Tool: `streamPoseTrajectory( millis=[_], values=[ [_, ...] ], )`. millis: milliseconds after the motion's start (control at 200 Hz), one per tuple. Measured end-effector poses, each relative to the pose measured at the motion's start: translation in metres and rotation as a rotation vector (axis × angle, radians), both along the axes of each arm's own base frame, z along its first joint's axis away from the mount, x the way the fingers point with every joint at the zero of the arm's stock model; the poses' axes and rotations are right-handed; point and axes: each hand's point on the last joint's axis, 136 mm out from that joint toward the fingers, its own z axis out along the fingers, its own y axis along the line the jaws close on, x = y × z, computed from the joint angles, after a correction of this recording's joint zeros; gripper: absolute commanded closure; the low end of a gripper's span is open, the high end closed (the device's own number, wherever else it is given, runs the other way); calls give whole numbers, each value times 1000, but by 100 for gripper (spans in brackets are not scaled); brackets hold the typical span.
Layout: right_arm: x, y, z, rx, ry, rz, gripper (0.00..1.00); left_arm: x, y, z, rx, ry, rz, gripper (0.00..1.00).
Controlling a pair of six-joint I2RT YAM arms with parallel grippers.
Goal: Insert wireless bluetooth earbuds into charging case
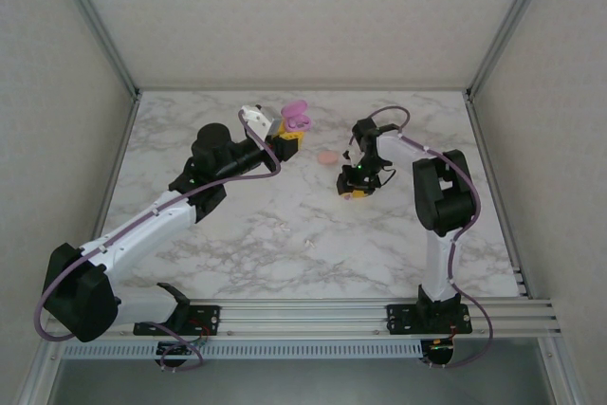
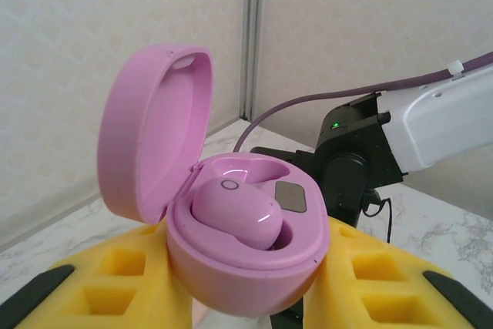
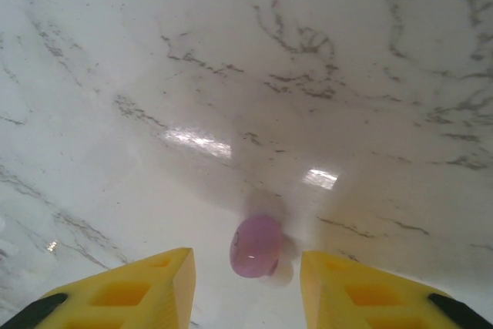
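Left gripper clamps case, cavity upward; right gripper spread over earbud.

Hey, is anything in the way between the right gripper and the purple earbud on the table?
Nothing visible does. The purple earbud lies on the marble table in the gap between the fingers of the open right gripper, apart from both. The left gripper holds the open pink case.

Veined marble table, pale patterned walls
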Motion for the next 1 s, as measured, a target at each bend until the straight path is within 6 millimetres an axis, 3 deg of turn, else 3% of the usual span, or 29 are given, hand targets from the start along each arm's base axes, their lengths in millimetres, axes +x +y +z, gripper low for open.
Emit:
streamPoseTrajectory(
  millis=[390,1001],
  values=[
    [5,6,5,-76,-37,-2,64,0,0,0,0,0,0,78],
    [7,3,-10,-142,-9,-18,74,0,0,0,0,0,0,78]
  ],
)
